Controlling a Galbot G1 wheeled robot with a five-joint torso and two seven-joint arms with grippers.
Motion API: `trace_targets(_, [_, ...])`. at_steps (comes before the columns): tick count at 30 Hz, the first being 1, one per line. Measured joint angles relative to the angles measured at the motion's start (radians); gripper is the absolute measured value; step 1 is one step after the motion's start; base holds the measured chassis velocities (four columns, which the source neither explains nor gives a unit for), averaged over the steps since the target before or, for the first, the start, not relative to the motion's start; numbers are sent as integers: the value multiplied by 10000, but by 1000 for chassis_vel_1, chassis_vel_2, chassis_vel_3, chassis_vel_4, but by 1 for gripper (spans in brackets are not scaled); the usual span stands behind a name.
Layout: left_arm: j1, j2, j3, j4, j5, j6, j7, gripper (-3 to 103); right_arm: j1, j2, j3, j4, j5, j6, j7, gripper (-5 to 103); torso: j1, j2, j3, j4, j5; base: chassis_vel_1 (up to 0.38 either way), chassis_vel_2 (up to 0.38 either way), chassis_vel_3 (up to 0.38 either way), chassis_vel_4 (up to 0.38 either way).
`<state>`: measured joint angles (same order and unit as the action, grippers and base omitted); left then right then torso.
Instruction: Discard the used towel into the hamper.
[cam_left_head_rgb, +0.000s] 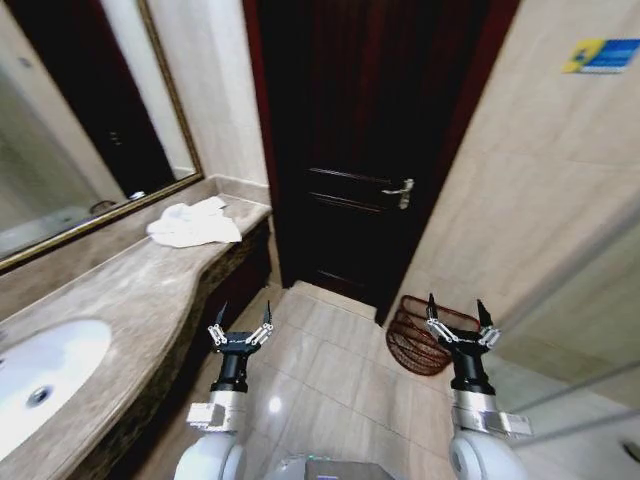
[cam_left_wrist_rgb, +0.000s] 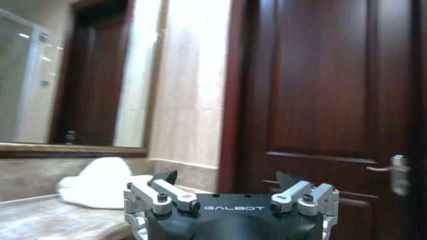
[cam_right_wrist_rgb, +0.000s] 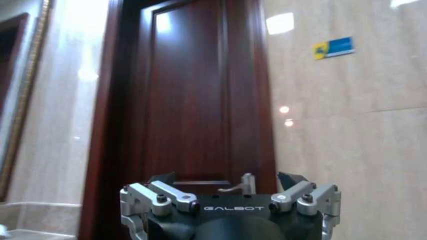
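One white towel (cam_left_head_rgb: 193, 223) lies on the surface (cam_left_head_rgb: 120, 290); one hamper (cam_left_head_rgb: 425, 335) stands on the floor. Left gripper (cam_left_head_rgb: 241, 328) and right gripper (cam_left_head_rgb: 459, 320) hover, both jaws open, empty. The head view alone includes the hamper.

black wrists marked galbot, silver linkage pincer (cam_left_wrist_rgb: 227, 182) with dark screws, black pointed tips

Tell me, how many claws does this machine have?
2. The left claw hangs open over the floor beside the counter; the right claw hangs open above the floor, in front of the hamper. Neither holds anything.
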<state>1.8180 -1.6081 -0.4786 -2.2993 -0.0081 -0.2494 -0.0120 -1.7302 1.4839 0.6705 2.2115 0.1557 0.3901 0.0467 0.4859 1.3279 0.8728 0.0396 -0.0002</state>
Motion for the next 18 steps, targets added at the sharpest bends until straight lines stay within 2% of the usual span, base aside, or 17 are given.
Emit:
trace_targets(10, [2, 0, -38, -25, 2, 12, 6, 97, -80, -1, -58, 113, 39, -58, -99, 100, 2, 0, 2, 0, 1, 125, 127, 129, 119])
trace_targets(18, [-100, 0, -115, 84, 334, -61, -285, 100, -34, 178, -128, 138, 42, -123, -267, 100, 1, 2, 1, 2, 1, 120, 93, 96, 117])
